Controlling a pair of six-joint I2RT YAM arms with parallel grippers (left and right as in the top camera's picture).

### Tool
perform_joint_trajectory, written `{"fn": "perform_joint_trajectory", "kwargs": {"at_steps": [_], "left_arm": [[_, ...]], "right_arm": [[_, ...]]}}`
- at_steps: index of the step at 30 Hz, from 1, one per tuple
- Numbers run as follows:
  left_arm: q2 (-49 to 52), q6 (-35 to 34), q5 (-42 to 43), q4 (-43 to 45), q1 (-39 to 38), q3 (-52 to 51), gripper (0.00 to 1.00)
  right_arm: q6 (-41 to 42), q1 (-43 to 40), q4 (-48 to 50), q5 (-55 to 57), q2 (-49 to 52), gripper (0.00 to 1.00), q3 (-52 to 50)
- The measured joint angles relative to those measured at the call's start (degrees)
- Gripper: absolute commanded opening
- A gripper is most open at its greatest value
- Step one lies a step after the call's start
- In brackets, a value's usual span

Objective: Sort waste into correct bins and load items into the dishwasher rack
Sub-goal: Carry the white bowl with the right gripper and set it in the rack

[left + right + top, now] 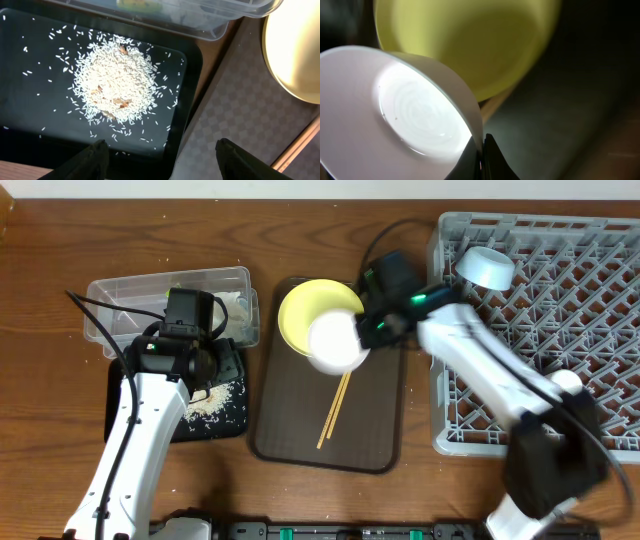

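Note:
My right gripper point(378, 330) point(482, 150) is shut on the rim of the white bowl point(337, 342) point(410, 110), holding it tilted above the round yellow plate point(300, 310) point(470, 40). The plate lies on the brown serving tray point(300, 440), with the wooden chopsticks point(335, 410) beside it. My left gripper point(205, 370) point(162, 144) hangs open and empty over the right edge of the black tray point(225, 425) point(30, 125), which holds a heap of rice scraps point(215, 400) point(115, 82). The clear tub point(130, 290) point(215, 20) stands just behind that tray.
The grey dishwasher rack point(600, 300) fills the right side, with a light blue bowl point(485, 267) upside down at its back left. My right arm reaches from the rack's front across its left edge. Bare wooden table lies at the front left.

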Motion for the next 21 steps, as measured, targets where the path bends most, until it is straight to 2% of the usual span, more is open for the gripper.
{"fn": "perform_joint_trajectory", "kwargs": {"at_steps": [8, 14, 21], "left_arm": [[0.00, 0.00, 0.00, 0.00, 0.00, 0.00, 0.72], [0.00, 0.00, 0.00, 0.00, 0.00, 0.00, 0.72], [0.00, 0.00, 0.00, 0.00, 0.00, 0.00, 0.72]], "right_arm": [[-4.24, -10.82, 2.10, 21.31, -14.03, 0.01, 1.64], [-9.49, -18.03, 5.84, 42.71, -14.21, 0.01, 1.66], [-12.31, -24.44, 6.88, 58.25, -12.68, 0.01, 1.66]]}}
